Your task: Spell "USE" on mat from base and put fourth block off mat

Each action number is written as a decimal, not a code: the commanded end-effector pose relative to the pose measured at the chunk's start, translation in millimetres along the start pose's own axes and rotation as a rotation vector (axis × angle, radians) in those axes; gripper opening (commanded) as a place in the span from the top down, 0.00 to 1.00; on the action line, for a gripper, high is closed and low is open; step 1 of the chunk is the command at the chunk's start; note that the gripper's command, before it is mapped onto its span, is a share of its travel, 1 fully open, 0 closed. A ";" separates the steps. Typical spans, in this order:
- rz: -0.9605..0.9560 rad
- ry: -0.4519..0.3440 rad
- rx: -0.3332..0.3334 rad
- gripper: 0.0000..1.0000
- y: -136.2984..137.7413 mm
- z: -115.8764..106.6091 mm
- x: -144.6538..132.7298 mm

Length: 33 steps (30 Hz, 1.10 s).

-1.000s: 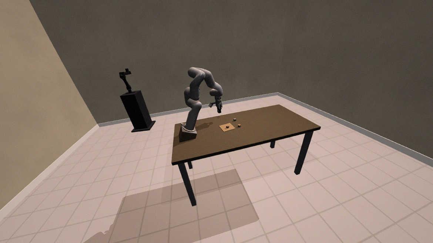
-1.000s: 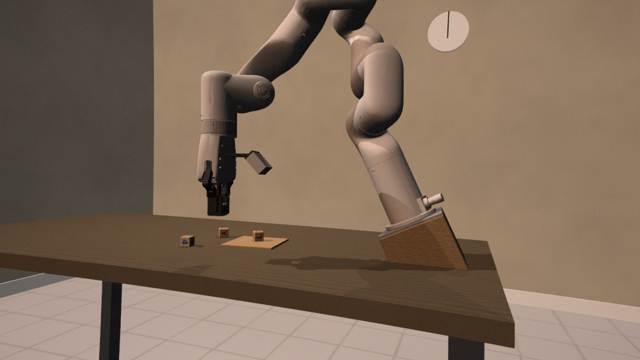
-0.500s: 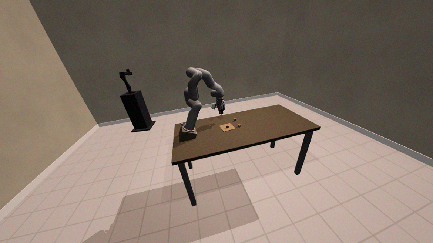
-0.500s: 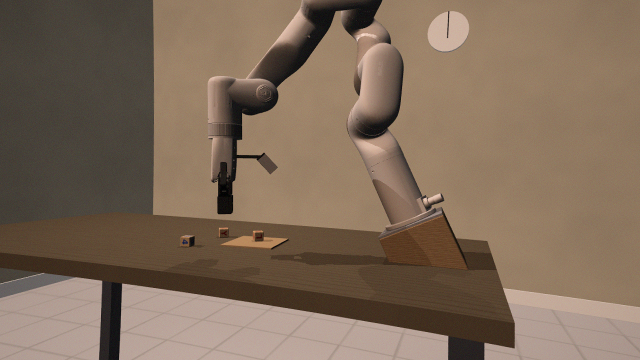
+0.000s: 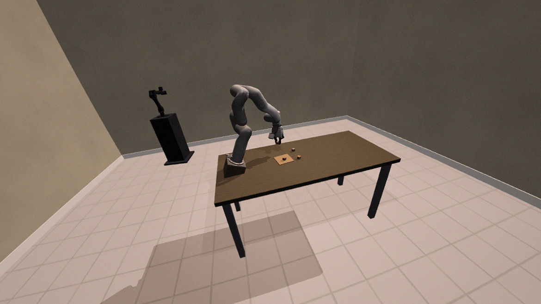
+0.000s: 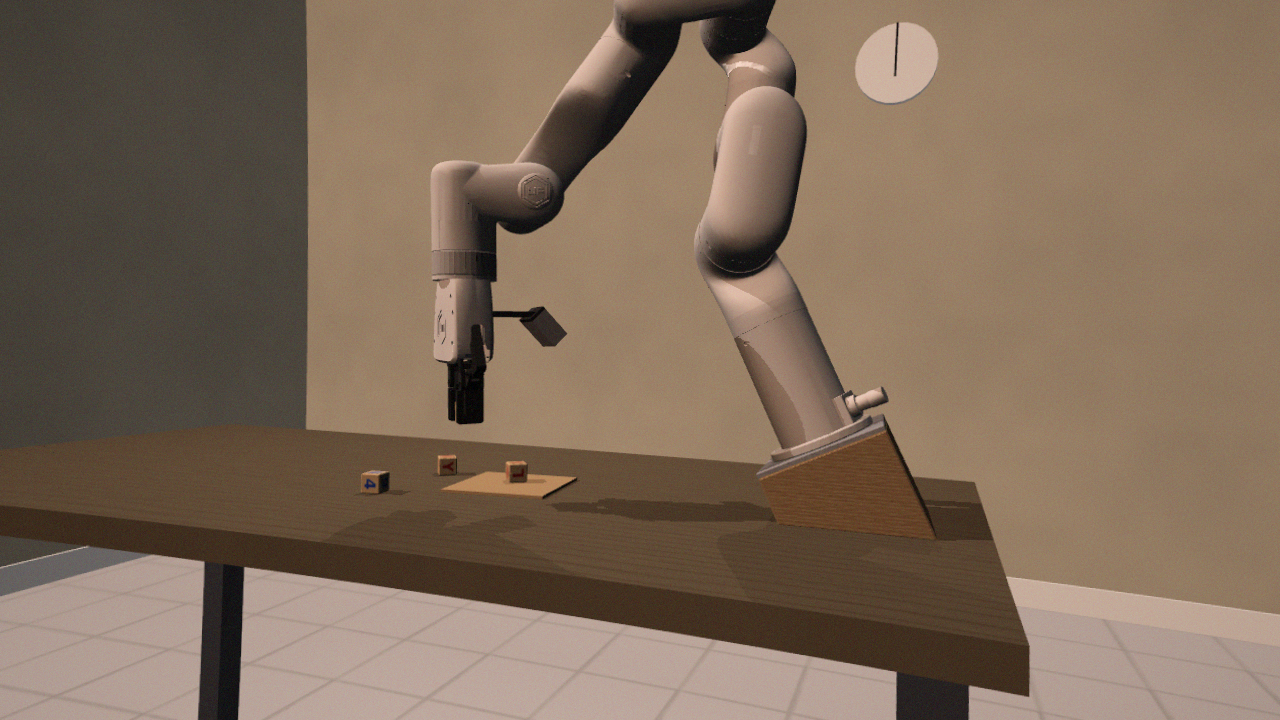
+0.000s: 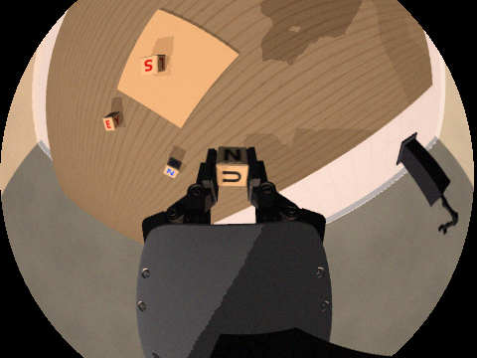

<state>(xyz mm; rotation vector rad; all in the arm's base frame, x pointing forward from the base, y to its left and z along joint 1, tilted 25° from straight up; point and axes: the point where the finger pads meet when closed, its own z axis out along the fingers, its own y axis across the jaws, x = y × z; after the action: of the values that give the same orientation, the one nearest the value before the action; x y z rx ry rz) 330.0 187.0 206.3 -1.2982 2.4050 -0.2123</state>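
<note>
Above the table point(image 5: 339, 156) point(image 6: 680, 555) point(image 7: 298, 99), block point(image 7: 232, 175) in hand point(image 5: 278, 141) point(image 6: 466, 420) point(image 7: 232, 159)

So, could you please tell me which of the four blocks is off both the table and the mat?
The block with the black U, held in the pincer; the other three rest below.

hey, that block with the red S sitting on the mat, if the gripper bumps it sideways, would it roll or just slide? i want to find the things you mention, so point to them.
The S block point(image 7: 149, 65) point(image 6: 515, 471) point(image 5: 284, 158) would probably slide, since it's a cube resting flat on one face. Its sharp-looking edges make rolling unlikely. A push high on its side might tip it, as it's about as tall as wide.
</note>
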 end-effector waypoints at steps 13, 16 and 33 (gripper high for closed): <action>-0.414 -0.021 -0.018 0.79 -34.7 -2.2 32.5; -0.475 -0.023 -0.016 0.79 -39.3 -2.5 37.7; -0.742 -0.030 0.000 0.79 -58.3 -4.1 60.9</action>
<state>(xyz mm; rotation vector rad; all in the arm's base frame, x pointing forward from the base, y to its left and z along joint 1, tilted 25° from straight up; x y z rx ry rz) 342.4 107.0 210.3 -2.0857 1.8338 -0.3962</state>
